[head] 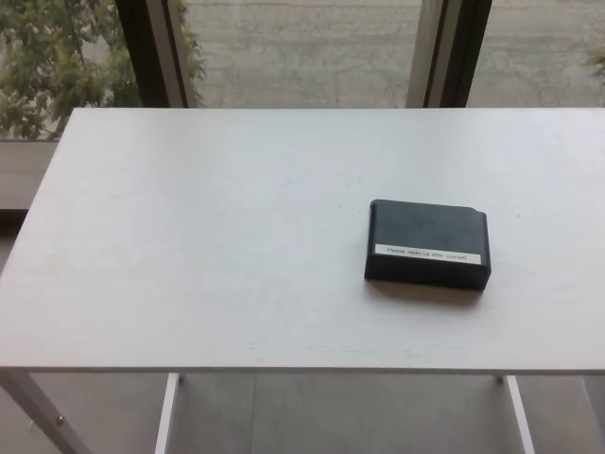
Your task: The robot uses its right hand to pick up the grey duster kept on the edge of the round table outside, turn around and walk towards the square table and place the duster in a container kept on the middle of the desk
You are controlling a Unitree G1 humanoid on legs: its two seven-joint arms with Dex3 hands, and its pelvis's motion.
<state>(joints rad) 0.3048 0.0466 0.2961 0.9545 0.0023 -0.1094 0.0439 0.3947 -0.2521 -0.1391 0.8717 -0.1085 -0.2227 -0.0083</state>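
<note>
Head view: the white table (pixel 189 246) fills the frame from left to right, its bare surface rectangular here, not round. Behind it, window frames and paving show, with foliage (pixel 47 66) at the far left. Right of centre stands the container (pixel 427 244), a dark box, white label strip toward me, square to the near edge. Neither of my hands is in view, so I cannot tell their finger state. No duster is visible.
</note>
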